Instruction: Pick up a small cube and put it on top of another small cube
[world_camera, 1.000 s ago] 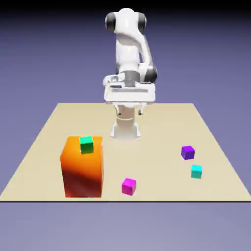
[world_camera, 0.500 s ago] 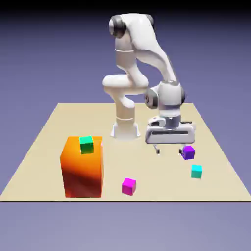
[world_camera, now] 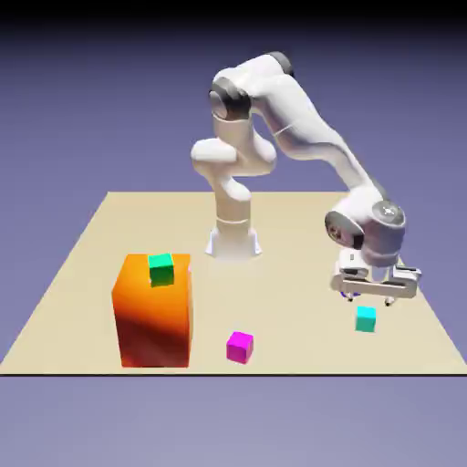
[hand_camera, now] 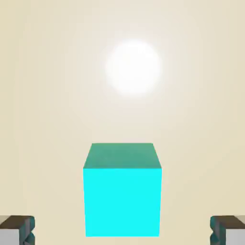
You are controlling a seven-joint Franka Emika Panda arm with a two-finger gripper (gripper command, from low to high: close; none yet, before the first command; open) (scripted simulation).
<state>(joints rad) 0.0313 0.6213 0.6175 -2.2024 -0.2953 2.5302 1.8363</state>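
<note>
Hand (world_camera: 376, 300) spread wide, empty; it has swung out from near the robot's base and now hangs just above the cyan cube (world_camera: 366, 318), which sits centred between the fingertips (hand_camera: 18, 229) on the worktop (world_camera: 82, 264). Approach looks done; descent and grasp remain.

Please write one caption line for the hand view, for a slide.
Hand view: open gripper above the table, with the cyan cube between its fingertips, not yet grasped.

Four small cubes in view, green (world_camera: 161, 269), magenta (world_camera: 240, 347), cyan (world_camera: 366, 318) and a mostly hidden purple one; one large orange block (world_camera: 153, 315).
</note>
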